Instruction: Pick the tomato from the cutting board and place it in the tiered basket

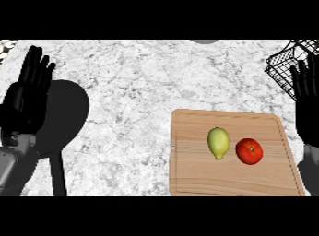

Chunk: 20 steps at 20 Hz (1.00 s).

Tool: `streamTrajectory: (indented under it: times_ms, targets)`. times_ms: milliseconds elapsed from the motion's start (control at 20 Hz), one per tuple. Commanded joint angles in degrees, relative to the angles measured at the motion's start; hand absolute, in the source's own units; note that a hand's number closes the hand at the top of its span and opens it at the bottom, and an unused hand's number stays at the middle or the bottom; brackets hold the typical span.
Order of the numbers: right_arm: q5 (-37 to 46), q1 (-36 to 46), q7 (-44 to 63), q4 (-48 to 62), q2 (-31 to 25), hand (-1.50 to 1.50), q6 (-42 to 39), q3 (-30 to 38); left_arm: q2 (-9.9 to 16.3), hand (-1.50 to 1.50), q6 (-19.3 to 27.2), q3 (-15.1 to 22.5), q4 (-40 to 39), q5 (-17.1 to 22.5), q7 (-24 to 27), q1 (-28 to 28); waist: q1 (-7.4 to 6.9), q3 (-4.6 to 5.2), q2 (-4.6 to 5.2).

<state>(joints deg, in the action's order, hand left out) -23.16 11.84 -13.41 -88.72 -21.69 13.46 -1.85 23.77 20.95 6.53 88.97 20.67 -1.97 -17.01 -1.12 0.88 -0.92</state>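
Single head view, looking steeply down onto the desk (142, 83) from above, forearms entering at the lower edge.

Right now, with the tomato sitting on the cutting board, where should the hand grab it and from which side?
Probably grip the tomato around its round middle, coming down from above with the right hand, which is open and nearest. A yellow-green fruit lies close on its left, so fingers fit better at the near and far sides. The cutting board is bare there.
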Motion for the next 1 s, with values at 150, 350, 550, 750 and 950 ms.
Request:
streamTrajectory:
  times_ms: [150, 350, 550, 750, 950]
  targets:
    - [7.45, 5.07, 11.14, 3.18, 4.26, -1.5, 4.13, -11.93, -0.79, 0.0, -9.13, 6.67, -2.51, -1.39, 3.45, 5.54, -0.24, -0.73, 1.15]
    - [15.95, 6.22, 18.45, 11.26, 5.61, -1.5, 9.82, -18.2, -2.54, 0.0, -13.9, 12.35, -5.85, -2.22, 5.25, 8.41, -0.54, -0.66, 1.53]
    - [14.29, 2.42, 5.05, 10.19, 14.12, -1.5, 7.91, -18.34, -4.31, 0.0, -13.53, 12.14, -7.41, -4.5, 5.72, 9.53, 0.95, -0.9, 0.92]
    - [22.29, 4.16, 15.9, -0.69, 4.32, -1.5, 9.05, -20.54, -4.53, 0.0, -15.06, 10.75, -9.84, -4.41, 7.91, 9.74, 1.64, -0.82, 0.61]
    - [27.41, 10.7, 30.78, -3.91, -8.22, -1.5, 2.94, -20.99, -5.46, 0.0, -13.39, 10.76, -12.1, -5.38, 7.0, 7.56, 2.68, -0.61, 0.32]
